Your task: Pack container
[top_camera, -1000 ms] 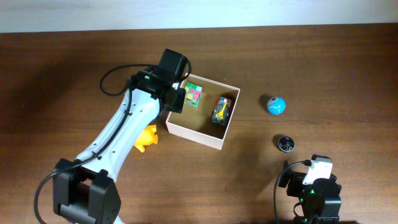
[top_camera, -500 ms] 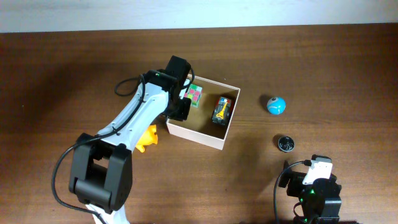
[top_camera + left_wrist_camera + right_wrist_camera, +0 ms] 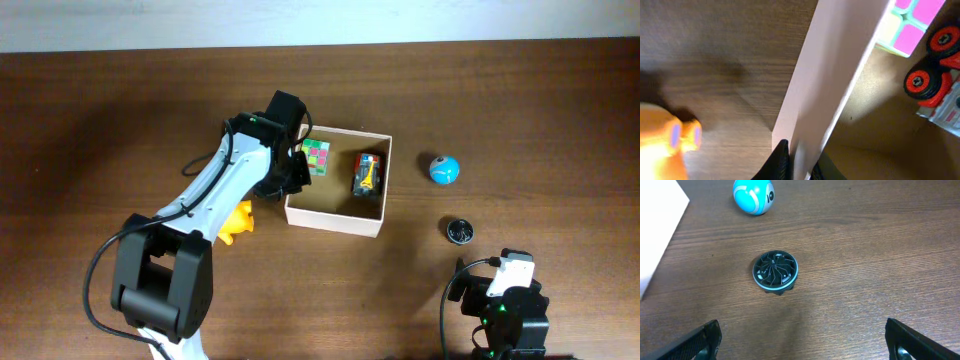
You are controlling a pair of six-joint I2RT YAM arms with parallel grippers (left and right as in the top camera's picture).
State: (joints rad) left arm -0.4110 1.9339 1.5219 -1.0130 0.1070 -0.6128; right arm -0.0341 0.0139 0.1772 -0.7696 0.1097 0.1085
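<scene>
The container (image 3: 333, 222) is a shallow square cardboard box, white outside and tan inside, at the table's middle. Inside lie a colourful puzzle cube (image 3: 317, 156) and a red-wheeled toy car (image 3: 366, 175). My left gripper (image 3: 290, 180) is shut on the container's left wall; in the left wrist view the fingers (image 3: 799, 165) pinch the white wall (image 3: 825, 85), with the cube (image 3: 912, 22) and car wheels (image 3: 922, 82) beyond. A yellow toy (image 3: 236, 220) lies just left of the box. My right gripper (image 3: 802, 345) is open and empty at the front right.
A blue ball (image 3: 444, 169) and a dark round disc toy (image 3: 458, 230) lie on the table right of the box; both show in the right wrist view, ball (image 3: 753, 196) and disc (image 3: 775, 272). The yellow toy shows in the left wrist view (image 3: 665, 142).
The left gripper has closed on the box's left wall, and the box has turned and shifted slightly right, now lying squarer to the table. The right arm has not moved.
</scene>
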